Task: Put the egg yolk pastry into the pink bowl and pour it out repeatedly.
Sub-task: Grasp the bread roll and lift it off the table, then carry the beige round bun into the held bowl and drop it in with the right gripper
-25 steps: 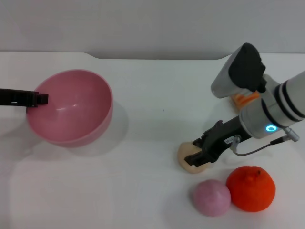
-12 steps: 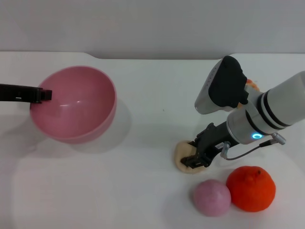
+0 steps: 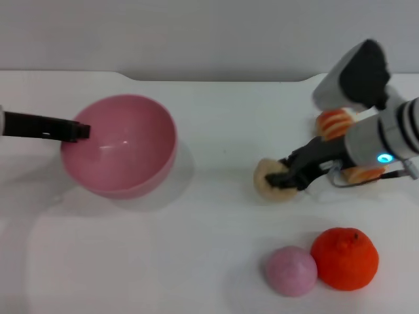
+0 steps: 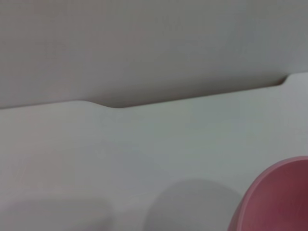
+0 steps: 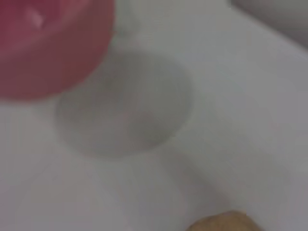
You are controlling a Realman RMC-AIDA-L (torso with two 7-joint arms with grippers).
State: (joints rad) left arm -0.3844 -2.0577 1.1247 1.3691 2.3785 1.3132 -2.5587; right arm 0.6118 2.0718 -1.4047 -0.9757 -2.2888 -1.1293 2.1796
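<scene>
Tabletop (image 3: 216, 275) white, wall (image 3: 196, 33) plain grey

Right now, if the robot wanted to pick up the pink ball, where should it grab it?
Probably from straight above, with the fingers on the near and far sides of the pink ball. It is round and smooth, so a hold across its widest middle looks safest. The orange fruit sits tight against one side, so there seems little room for a finger there.
</scene>
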